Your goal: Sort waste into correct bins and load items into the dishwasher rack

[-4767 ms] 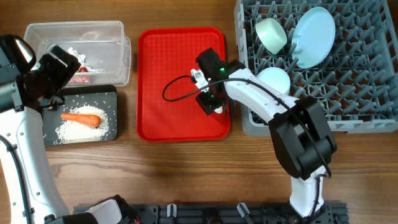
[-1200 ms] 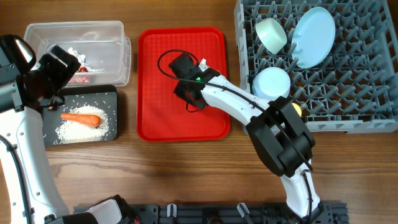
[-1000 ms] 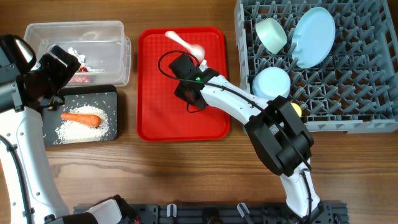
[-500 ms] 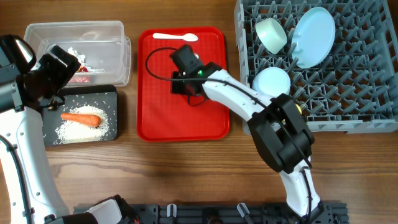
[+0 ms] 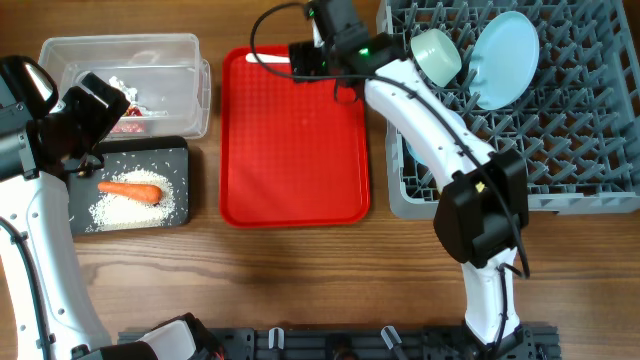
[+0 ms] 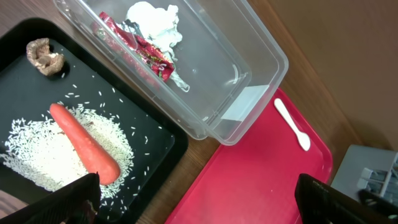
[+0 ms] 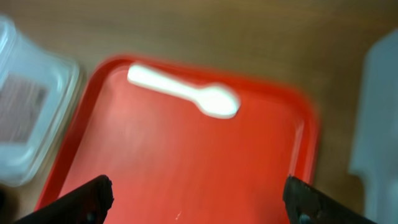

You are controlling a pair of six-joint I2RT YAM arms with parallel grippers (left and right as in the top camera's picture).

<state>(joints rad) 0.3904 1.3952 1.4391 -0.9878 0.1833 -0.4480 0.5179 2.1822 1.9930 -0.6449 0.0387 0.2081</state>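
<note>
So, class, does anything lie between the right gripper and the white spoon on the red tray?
Nothing visible does: the right gripper hangs open over bare red tray, and the white spoon lies just ahead.

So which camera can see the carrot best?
The left wrist view: the carrot looks big, sharp and whole there, lying on rice in the black tray. Overhead shows the carrot whole too, only small. The right wrist view does not show it at all.

Wooden surface: red tray at centre; clear tub and black tray left of it; grey rack right.
</note>
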